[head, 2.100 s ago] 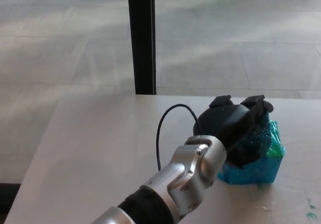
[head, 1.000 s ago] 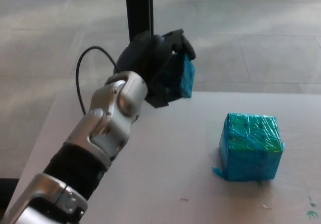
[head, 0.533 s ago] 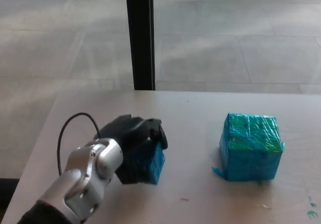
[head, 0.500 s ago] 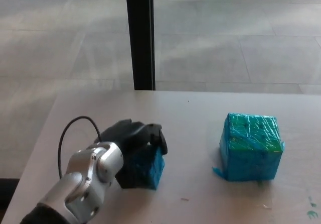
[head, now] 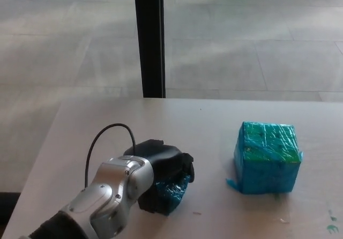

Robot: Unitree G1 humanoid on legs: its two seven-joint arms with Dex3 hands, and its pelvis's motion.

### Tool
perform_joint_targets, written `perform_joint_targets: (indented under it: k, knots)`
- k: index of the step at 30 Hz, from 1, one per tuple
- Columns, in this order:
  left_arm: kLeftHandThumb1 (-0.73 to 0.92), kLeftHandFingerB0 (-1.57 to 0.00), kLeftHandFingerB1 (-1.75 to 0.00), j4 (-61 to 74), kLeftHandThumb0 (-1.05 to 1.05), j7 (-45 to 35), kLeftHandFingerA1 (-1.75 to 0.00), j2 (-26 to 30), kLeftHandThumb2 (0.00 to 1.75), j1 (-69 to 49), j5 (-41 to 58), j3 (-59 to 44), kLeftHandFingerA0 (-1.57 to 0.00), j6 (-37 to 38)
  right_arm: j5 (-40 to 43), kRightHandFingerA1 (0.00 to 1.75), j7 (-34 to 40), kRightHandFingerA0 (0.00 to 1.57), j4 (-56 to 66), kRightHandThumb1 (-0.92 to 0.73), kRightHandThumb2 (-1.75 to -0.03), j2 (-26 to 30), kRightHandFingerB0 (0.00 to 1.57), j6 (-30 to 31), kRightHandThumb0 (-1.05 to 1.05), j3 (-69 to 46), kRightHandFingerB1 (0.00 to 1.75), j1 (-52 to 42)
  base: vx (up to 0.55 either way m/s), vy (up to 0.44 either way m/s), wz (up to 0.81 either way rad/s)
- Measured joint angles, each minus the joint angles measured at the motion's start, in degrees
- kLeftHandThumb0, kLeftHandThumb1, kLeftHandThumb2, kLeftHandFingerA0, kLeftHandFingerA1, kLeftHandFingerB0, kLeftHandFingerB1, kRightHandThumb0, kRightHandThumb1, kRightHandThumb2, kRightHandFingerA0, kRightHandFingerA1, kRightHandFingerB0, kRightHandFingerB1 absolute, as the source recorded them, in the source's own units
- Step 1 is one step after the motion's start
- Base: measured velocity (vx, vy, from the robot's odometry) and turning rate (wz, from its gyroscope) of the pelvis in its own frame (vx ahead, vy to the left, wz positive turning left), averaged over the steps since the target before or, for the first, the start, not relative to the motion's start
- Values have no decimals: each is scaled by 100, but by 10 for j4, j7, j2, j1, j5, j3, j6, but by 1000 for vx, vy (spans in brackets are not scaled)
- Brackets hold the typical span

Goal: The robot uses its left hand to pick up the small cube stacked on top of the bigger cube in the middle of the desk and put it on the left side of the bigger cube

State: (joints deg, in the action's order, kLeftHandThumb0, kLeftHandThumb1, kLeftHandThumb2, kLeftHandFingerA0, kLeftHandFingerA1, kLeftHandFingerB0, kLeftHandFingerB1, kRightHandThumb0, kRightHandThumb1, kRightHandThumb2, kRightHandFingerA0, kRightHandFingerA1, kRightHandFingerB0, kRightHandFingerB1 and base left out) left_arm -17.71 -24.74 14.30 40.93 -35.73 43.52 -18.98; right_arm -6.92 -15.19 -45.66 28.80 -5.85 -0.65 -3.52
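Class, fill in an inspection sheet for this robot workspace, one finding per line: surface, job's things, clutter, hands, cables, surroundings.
Surface: pale desk, small marks and a green smudge near its right edge.
Job's things: bigger cube stands alone right of centre, nothing on top; small cube is low on the desk to its left, apart from it.
Clutter: nothing seen.
Hands: left hand closed over the small cube; right hand not in view.
Cables: black cable loops up from the left wrist.
Surroundings: tiled floor beyond the desk, dark post behind it.

Left robot hand (head: 163,169) low, fingers curled, apparently gripping; silver forearm angled in.
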Motion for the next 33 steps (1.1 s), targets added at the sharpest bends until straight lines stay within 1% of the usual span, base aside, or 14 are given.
perform_joint_targets:
  k: [1, 3, 12, 13, 18, 22, 25, 27, 28, 29, 30, 31, 32, 33]
  knots:
    - [52, 0, 0, 2, -105, -9, 0, 0, 59, 3, -2, 5, 0, -3, 0, 91, 0, 75, 0, -56, -70, 0, 63, 0, -77, 0, 73, 0, 0, 0, 0]
    - [54, 0, 0, 3, -104, -24, 0, 2, 58, 8, -4, 10, 0, -8, 0, 90, 0, 75, -1, -56, -71, 0, 61, 0, -76, 0, 72, 0, 0, 0, 0]
    - [57, 0, 0, 14, -105, -94, -25, 20, 60, 20, -5, 4, 0, -39, 1, 91, 0, 74, -9, -54, -72, 0, 61, -3, -72, -1, 73, 0, 0, 0, 0]
    - [45, 0, 0, 16, -86, -102, -15, 22, 96, 20, -5, 0, 0, -43, 2, 91, 0, 72, -9, -55, -71, 0, 59, -3, -73, -1, 72, -1, 0, 0, 0]
    - [46, 0, 0, 39, -83, -141, -20, 36, 97, 17, 3, -42, 0, -69, 3, 89, 0, 71, -11, -54, -70, 0, 59, -6, -71, -3, 72, -5, 0, 0, 0]
    - [46, 0, 0, 63, -82, -151, -18, 50, 94, -1, 11, -90, 0, -80, 5, 91, 0, 71, -8, -53, -70, 0, 58, -8, -72, -9, 72, -12, 0, 0, 0]
    - [48, 0, 0, 89, -91, -152, -22, 67, 98, -25, 24, -141, 0, -82, 5, 90, -1, 67, -3, -53, -71, 0, 53, -8, -71, -13, 73, -15, 0, 0, 0]
    - [47, 0, 0, 104, -90, -149, -26, 83, 98, -42, 33, -174, 0, -79, 5, 90, -2, 71, -1, -53, -70, 0, 57, -8, -72, -14, 73, -17, 0, 0, 0]
    - [48, 0, 0, 111, -94, -146, -23, 89, 100, -52, 38, -195, 0, -76, 5, 90, -2, 70, -1, -53, -70, 0, 58, -8, -72, -15, 72, -17, 0, 0, 0]
    - [62, 0, 0, 115, -105, -140, -29, 92, 65, -60, 43, -214, 0, -71, 5, 92, -2, 72, -1, -53, -69, 0, 60, -8, -74, -15, 74, -17, 0, 0, 0]
    - [62, 0, 0, 118, -105, -135, -32, 95, 62, -69, 48, -232, 0, -67, 5, 92, -3, 73, -1, -54, -68, 0, 59, -8, -77, -15, 74, -17, 0, 0, 0]
    - [51, 0, 0, 121, -94, -131, -19, 98, 99, -76, 52, -248, 0, -63, 5, 91, -3, 72, -1, -54, -68, 0, 58, -8, -75, -15, 72, -17, 0, 0, 0]
    - [51, 0, 0, 123, -94, -127, -19, 100, 99, -84, 56, -264, 0, -60, 5, 91, -3, 72, -1, -54, -68, 0, 58, -8, -75, -15, 72, -17, 0, 0, 0]
    - [51, 0, 0, 127, -93, -122, -27, 104, 98, -96, 63, -288, -2, -54, 5, 89, -3, 71, -1, -53, -68, 0, 60, -8, -75, -15, 71, -17, 0, 0, 0]
